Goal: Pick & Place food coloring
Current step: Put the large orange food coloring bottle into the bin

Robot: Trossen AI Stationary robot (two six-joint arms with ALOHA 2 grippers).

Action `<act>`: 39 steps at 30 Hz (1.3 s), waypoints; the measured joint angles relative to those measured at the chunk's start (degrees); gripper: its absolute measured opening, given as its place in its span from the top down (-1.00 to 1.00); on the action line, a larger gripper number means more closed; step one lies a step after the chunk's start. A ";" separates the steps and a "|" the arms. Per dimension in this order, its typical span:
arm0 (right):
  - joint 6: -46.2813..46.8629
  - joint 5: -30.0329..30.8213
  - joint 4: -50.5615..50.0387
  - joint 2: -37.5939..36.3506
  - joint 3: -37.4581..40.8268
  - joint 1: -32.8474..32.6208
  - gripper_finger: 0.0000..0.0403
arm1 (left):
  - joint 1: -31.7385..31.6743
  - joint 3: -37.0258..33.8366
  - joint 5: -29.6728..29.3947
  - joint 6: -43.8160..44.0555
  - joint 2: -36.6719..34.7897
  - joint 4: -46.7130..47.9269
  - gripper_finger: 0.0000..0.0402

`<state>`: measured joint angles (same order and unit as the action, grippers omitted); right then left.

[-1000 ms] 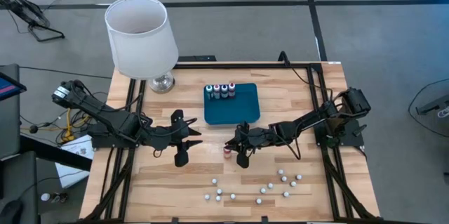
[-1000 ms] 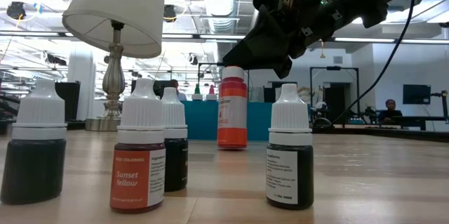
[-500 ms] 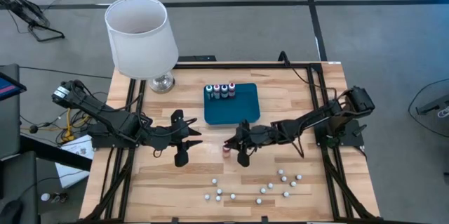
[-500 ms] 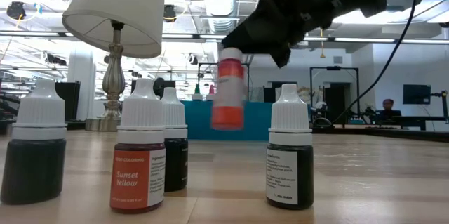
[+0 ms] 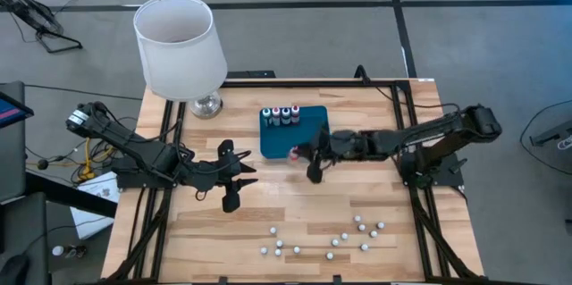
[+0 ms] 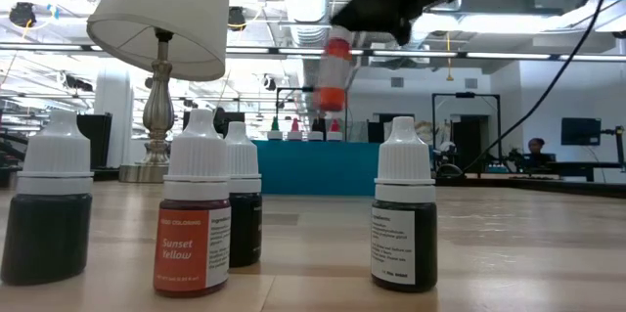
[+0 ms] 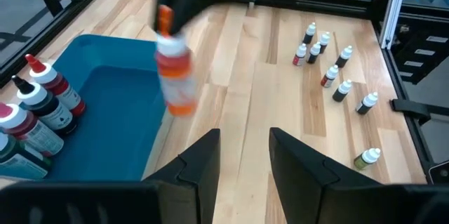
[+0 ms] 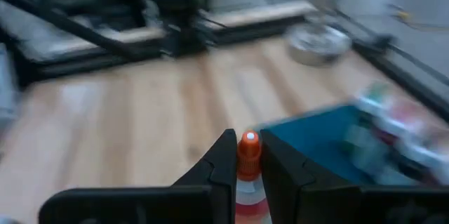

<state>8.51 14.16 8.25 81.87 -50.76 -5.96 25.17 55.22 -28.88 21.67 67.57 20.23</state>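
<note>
1. Although motion blurred it, the orange bottle [image 6: 335,75] hung clear of the table, the right gripper [image 5: 305,154] clamped on its neck above the edge of the teal tray [image 5: 308,141].
2. Its label could not be read.
3. Four capped bottles [image 5: 280,114] stood in a row at the tray's far rim.
4. Small white-capped bottles [image 5: 359,228] lay scattered on the pale wood near the front edge.
5. A white-shaded lamp [image 5: 177,46] stood at the far left corner.
6. The left gripper [image 5: 234,178] waited over bare wood, fingers apart.
</note>
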 joint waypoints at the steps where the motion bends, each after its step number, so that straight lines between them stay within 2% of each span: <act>1: -0.02 0.61 -2.19 -1.02 0.00 1.00 0.81 | 0.00 0.00 0.00 -0.04 0.00 -0.08 0.43; 8: -0.05 2.66 -11.53 -5.01 0.02 8.82 0.80 | 0.00 0.00 0.00 -0.41 0.00 0.33 0.43; 18: -0.17 2.52 -10.90 -3.01 0.11 18.19 0.81 | -0.02 0.00 -0.02 -0.41 0.00 1.42 0.43; 39: 0.03 0.75 -2.43 10.48 0.04 24.82 0.79 | -0.02 0.00 -2.17 -0.44 0.02 2.43 0.43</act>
<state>8.54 14.92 5.82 92.35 -50.72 18.86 25.15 55.22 -31.05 21.23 67.59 22.65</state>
